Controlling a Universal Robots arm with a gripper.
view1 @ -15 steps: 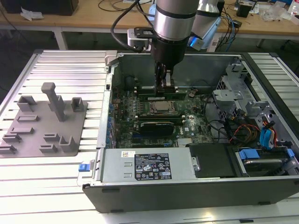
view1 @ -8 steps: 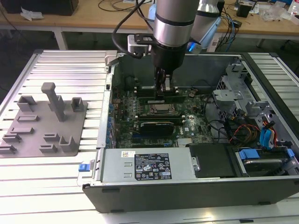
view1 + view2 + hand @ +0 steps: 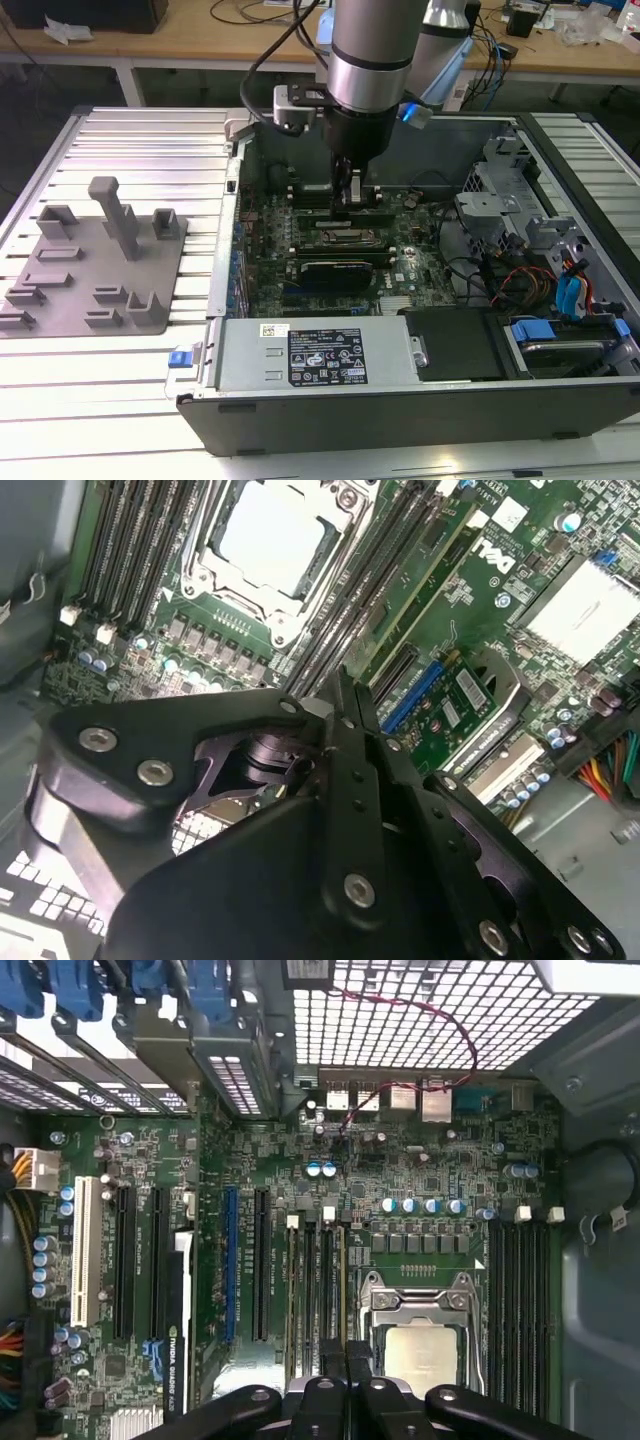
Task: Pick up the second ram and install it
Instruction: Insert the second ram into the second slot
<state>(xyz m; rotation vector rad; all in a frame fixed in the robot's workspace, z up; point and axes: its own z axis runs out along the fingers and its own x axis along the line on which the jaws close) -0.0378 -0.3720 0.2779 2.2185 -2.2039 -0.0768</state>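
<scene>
Matt grey plastic holder blocks (image 3: 120,215); ribbed, shiny metal table (image 3: 130,140).

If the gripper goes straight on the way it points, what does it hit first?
Most likely the slot bank beside the CPU socket, directly in line with the gripper. Depth is unclear, so I can't tell whether they already touch.

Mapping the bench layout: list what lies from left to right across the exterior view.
Grey plastic holder plate with upright blocks → small blue latch tab → black gripper → grey metal drive cage → blue plastic drive bracket.
</scene>
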